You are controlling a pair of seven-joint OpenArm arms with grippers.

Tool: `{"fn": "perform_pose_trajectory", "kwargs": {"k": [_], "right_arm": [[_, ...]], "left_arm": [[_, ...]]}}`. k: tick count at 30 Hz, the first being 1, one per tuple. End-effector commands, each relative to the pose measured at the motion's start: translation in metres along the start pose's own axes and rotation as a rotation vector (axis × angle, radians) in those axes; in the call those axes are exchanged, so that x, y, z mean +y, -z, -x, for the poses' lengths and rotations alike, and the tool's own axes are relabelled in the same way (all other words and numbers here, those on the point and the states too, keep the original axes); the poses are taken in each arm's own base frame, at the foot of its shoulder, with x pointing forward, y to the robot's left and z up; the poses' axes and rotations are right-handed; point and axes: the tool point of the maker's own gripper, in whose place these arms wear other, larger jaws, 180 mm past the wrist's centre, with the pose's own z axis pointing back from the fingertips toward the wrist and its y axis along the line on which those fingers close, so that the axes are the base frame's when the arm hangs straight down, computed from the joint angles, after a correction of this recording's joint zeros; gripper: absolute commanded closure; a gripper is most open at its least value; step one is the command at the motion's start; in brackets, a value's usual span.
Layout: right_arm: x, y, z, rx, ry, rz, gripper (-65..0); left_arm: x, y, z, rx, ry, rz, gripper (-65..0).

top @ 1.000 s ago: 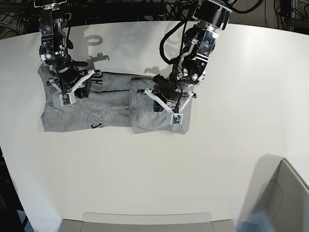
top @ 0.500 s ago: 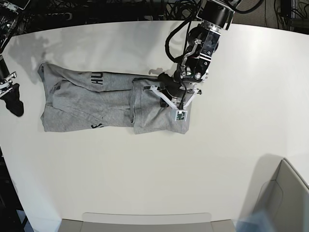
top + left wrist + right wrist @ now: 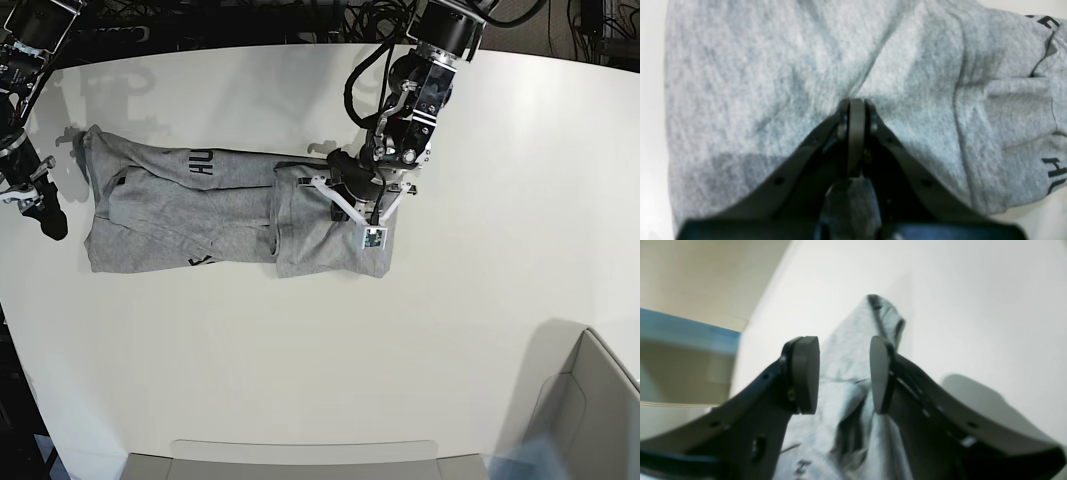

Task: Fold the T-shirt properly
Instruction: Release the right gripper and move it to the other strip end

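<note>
The heather-grey T-shirt [image 3: 200,210] lies as a long band across the white table [image 3: 300,350]. Its right end is folded over into a panel, and black lettering shows near the band's middle. My left gripper [image 3: 355,195] stands on that panel. In the left wrist view it [image 3: 857,106] is shut, its tips pressed onto the T-shirt [image 3: 756,66], with a crease running up to them. My right gripper [image 3: 42,215] hangs just off the shirt's left end. In the right wrist view it [image 3: 842,375] is open, with the T-shirt [image 3: 857,330] lying beyond the pads [image 3: 806,373] and nothing between them.
A grey bin [image 3: 590,410] stands at the lower right corner and a flat tray [image 3: 300,455] at the front edge. Cables hang behind the table's far edge. In the right wrist view a blue-rimmed container [image 3: 680,336] sits past the table's side.
My right gripper opened, let go of the shirt's left end and swung out to the table's left side, then came back slightly. The left gripper stayed shut on the folded panel.
</note>
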Motion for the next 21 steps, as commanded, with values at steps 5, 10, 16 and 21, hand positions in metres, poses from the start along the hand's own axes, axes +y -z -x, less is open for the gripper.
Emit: {"fn": "perform_pose_trajectory", "kwargs": {"k": [5, 10, 16, 21], "right_arm": [[-0.004, 0.007, 0.001, -0.011, -0.014, 0.008, -24.3], [-0.023, 0.013, 0.025, 0.026, 0.014, 0.052, -24.3], [-0.021, 0.026, 0.054, 0.087, -0.006, 0.054, -24.3], [-0.017, 0.032, 0.069, 0.114, -0.024, 0.052, -24.3]], "left_arm": [[-0.003, -0.001, -0.009, -0.017, -0.003, 0.006, 0.0], [-0.003, -0.001, -0.009, -0.017, -0.003, 0.006, 0.0], [-0.002, -0.001, -0.010, -0.019, -0.006, 0.003, 0.0], [-0.002, -0.001, -0.010, -0.020, -0.006, 0.003, 0.0]]}}
